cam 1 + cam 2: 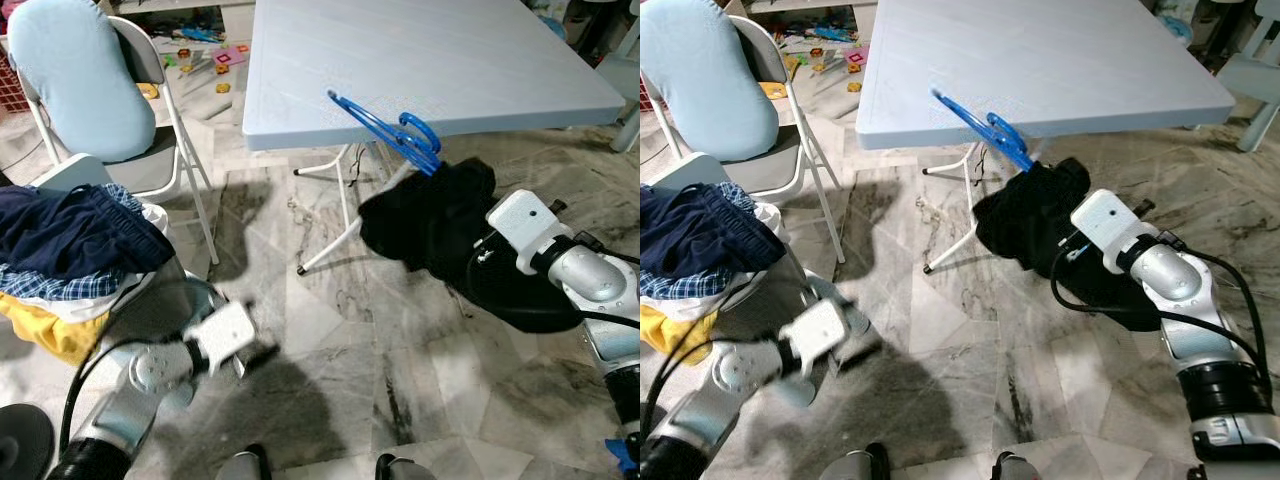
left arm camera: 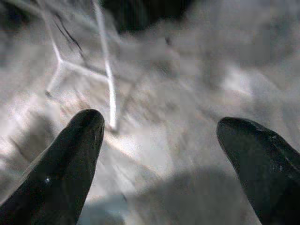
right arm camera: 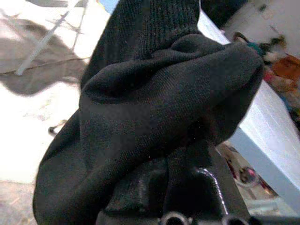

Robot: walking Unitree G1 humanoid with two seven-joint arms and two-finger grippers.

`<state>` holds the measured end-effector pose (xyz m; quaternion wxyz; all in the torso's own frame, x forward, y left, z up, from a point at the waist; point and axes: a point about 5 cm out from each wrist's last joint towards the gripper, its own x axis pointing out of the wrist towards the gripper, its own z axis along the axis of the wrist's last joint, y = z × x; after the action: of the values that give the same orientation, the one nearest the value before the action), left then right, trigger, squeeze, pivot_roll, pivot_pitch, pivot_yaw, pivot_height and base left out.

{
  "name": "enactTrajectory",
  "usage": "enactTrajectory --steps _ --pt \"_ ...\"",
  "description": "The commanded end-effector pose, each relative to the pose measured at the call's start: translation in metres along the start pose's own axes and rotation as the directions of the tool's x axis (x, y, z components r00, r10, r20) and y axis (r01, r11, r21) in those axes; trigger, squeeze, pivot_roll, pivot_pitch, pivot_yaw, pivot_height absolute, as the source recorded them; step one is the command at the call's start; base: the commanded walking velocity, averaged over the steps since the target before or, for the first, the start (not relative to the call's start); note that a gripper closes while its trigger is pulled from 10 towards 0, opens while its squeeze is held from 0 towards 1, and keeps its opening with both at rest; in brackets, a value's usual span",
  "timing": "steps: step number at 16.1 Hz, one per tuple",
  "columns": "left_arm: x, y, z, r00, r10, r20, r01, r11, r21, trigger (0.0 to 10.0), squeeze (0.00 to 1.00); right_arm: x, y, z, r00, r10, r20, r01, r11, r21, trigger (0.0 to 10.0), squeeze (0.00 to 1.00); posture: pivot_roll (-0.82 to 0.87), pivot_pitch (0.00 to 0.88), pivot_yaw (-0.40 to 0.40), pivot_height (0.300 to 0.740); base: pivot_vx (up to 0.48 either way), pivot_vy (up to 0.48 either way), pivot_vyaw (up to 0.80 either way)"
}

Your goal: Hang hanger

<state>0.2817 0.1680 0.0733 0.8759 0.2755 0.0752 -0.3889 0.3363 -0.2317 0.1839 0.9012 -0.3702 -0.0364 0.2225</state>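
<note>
Left eye view: a bright blue plastic hanger [image 1: 385,130] juts up over the front edge of a pale blue square plastic table [image 1: 420,60] at centre frame, its lower part buried in a bunched black knitted garment [image 1: 430,225] that hangs below the table edge. The right gripper [image 1: 478,250], lower right, is hidden in the dark cloth beyond its white wrist block, so the set of its fingers cannot be told here. The left gripper [image 1: 262,352] hangs low at lower left over the grey marbled stone floor [image 1: 400,370], blurred. At the left edge sit a heap of navy, checked and yellow laundry [image 1: 70,250] and a white metal folding chair [image 1: 170,120] with a light blue cushion [image 1: 75,75] draped over its back.

Right eye view: the same scene, with the hanger's hook end above the table edge at upper centre and the garment drooping beside the white table leg [image 1: 950,240].

Left wrist view: the two black fingers [image 2: 65,168] stand wide apart with nothing between them, above blurred floor and a thin white frame leg.

Right wrist view: the black garment fills the centre, gathered around the gripper's dark fingers at the bottom of frame, which appear closed into the cloth; the table's pale edge runs along the right side.
</note>
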Motion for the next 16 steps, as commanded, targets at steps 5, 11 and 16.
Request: enactTrajectory --steps 5,11,16 --pt "0.001 0.0 0.041 0.967 -0.147 0.209 0.105 0.974 0.203 10.0 1.0 -0.031 0.025 -0.018 0.897 0.437 -0.064 -0.44 0.897 -0.047 10.0 0.0 -0.07 0.167 0.053 0.74 0.0 0.0 0.0" --pt "-0.008 0.007 0.05 0.942 -0.186 0.279 0.149 0.978 0.149 10.0 1.0 -0.053 0.039 -0.022 0.783 0.62 -0.057 -0.62 0.784 0.01 10.0 0.0 -0.07 0.172 0.053 0.74 0.0 0.0 0.0" --pt "-0.004 0.02 0.044 0.957 -0.172 0.236 0.144 0.981 0.131 10.0 1.0 -0.061 0.043 -0.009 0.738 0.675 0.014 -0.675 0.737 0.033 10.0 0.0 -0.08 0.172 0.057 0.74 0.0 0.0 0.0"
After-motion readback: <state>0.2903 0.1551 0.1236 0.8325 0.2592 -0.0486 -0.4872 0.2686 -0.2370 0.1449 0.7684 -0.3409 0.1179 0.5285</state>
